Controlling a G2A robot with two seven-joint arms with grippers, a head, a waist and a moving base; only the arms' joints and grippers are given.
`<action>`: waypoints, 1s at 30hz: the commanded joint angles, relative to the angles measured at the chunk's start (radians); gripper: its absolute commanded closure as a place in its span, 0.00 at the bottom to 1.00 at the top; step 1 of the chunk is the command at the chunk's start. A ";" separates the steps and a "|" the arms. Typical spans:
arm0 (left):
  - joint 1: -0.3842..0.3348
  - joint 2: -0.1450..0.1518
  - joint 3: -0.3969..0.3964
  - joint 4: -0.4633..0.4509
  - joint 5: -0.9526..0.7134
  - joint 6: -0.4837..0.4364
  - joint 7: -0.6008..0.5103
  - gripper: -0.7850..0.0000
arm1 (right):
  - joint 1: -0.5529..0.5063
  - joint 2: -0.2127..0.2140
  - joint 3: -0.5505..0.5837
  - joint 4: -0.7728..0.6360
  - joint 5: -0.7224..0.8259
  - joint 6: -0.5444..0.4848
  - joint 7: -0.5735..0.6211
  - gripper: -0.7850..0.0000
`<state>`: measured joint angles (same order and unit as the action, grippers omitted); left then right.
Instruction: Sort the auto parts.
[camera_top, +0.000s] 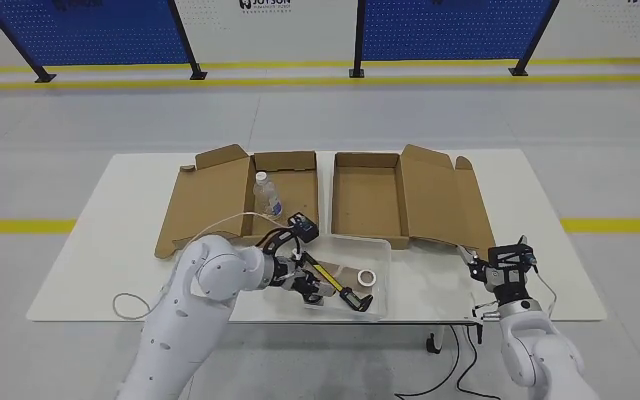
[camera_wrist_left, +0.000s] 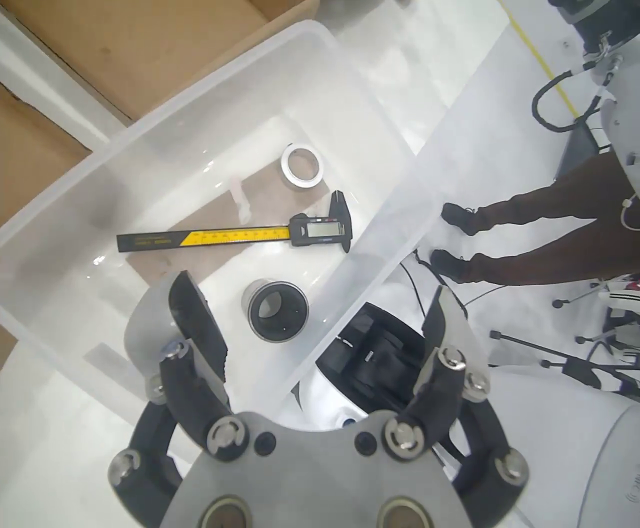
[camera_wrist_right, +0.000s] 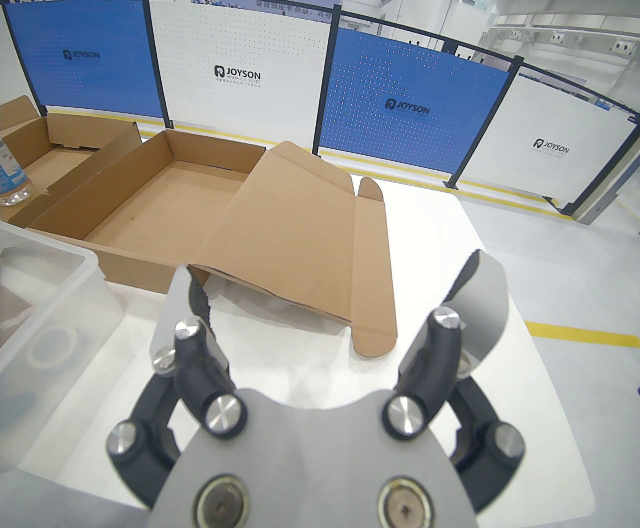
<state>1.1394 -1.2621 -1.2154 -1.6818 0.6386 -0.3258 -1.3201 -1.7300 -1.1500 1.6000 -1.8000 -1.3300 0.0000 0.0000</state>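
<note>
Left gripper (camera_wrist_left: 317, 320) hangs wrist-down over the front wall of the clear bin (camera_wrist_left: 370, 125), fingers spread wide and holding nothing, both fingers well above the bin. On the bin floor a caliper (camera_wrist_left: 235, 236) lies flat, its long beam set diagonally, display head toward a tape ring (camera_wrist_left: 301, 165) close by. A metal sleeve (camera_wrist_left: 277, 311) stands on end between the caliper and the front wall, touching neither. Right gripper (camera_wrist_right: 335, 285), also spread and unladen, hovers over the table (camera_wrist_right: 450, 260) near its right front corner, facing the right box (camera_wrist_right: 165, 215) and its flattened flap.
</note>
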 joint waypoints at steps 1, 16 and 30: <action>-0.015 0.002 0.013 0.021 0.043 0.023 -0.016 0.00 | 0.000 0.000 0.000 0.000 0.000 0.000 0.000 0.00; -0.102 -0.001 0.163 0.112 0.174 0.097 -0.052 0.49 | 0.000 0.000 0.000 0.000 0.000 0.000 0.000 0.00; -0.148 0.003 0.229 0.162 0.237 0.097 -0.078 0.53 | 0.000 0.000 0.000 0.000 0.000 0.000 0.000 0.00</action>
<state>0.9947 -1.2587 -0.9914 -1.5255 0.8727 -0.2278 -1.3985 -1.7300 -1.1500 1.6000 -1.8000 -1.3300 0.0000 0.0000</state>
